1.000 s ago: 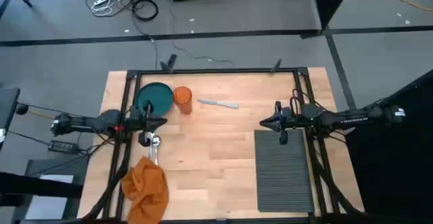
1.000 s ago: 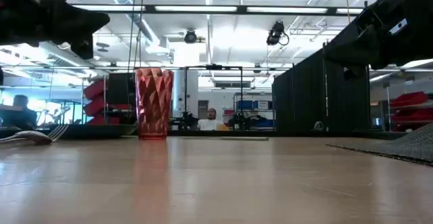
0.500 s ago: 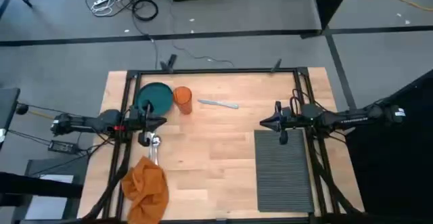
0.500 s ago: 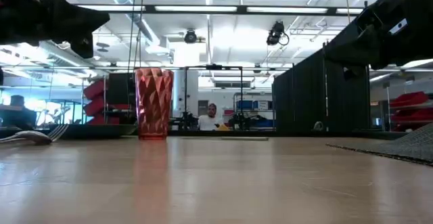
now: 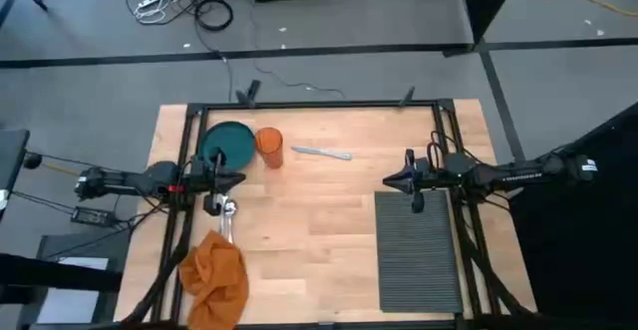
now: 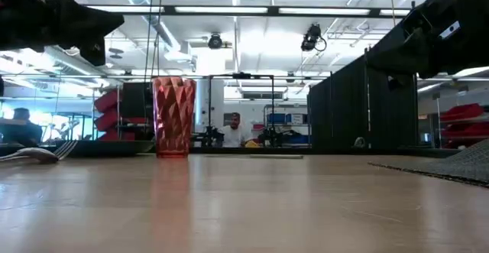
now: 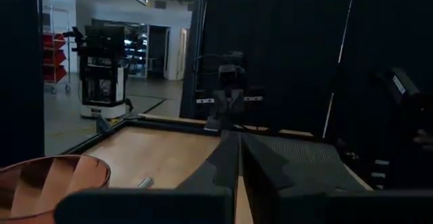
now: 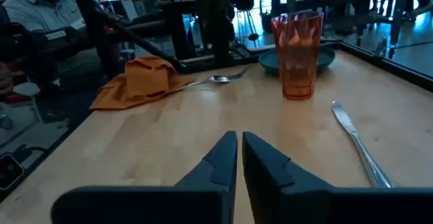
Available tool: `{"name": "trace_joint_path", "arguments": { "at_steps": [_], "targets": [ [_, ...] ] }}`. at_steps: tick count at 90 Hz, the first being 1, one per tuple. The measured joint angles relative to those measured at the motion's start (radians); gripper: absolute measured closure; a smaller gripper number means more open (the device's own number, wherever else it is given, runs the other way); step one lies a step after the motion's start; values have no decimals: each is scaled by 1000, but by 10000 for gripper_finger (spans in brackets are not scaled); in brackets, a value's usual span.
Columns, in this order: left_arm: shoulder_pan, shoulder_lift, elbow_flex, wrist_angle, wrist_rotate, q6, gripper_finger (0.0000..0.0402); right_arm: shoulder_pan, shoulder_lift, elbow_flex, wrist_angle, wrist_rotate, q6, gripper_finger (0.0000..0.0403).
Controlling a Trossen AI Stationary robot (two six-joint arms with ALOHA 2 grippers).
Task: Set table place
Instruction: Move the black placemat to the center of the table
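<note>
Here, the left end effector (image 5: 239, 179) hangs over the left side of the light wooden plank table (image 5: 319, 230), its two dark fingers (image 7: 223, 163) pressed together with only a thin slit between them. Just beside it, toward the far left corner, sits a round teal plate (image 5: 230, 143), and touching the plate's right edge stands an orange-red faceted plastic tumbler (image 5: 269, 147), upright. Below the left end effector lies a silver fork (image 5: 227, 218), its handle reaching the crumpled orange cloth napkin (image 5: 216, 277) at the near left edge. Right of the tumbler, a silver table knife (image 5: 322, 152) lies flat on bare wood. Farther right, the right end effector (image 5: 390, 180) hovers above the table, its fingers (image 8: 226, 160) likewise closed on nothing. The dark grey ribbed rectangular placemat (image 5: 419, 252) lies flat at the near right of the table, apparently just below that arm's wrist. A seated person (image 6: 233, 133) shows faintly in the room behind.
</note>
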Motion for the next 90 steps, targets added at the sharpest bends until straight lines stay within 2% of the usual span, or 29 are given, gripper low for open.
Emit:
{"name": "trace_joint_path", "arguments": {
  "at_steps": [13,33,40,48,63,71,79,90],
  "targets": [
    [0,0,0,0,-29,-16,401,0,0,5,21,0,5,402],
    [0,0,2,-1,-93,-27,401,-1,0,17,106,-2,103,401],
    [0,9,13,-2,-96,-26,401,-7,3,52,105,-39,85,401],
    [0,38,37,2,-96,-23,401,-13,29,166,-83,-97,81,402],
    [0,144,61,-1,-95,-4,401,5,172,489,-689,-136,57,403],
    [0,208,76,-1,-72,-31,401,42,268,606,-926,-139,86,403],
    [-1,273,97,-3,-47,-63,401,105,351,661,-1067,-142,148,403],
    [-11,371,141,0,-17,-70,401,242,444,673,-1119,-157,245,403]
  ]
}}
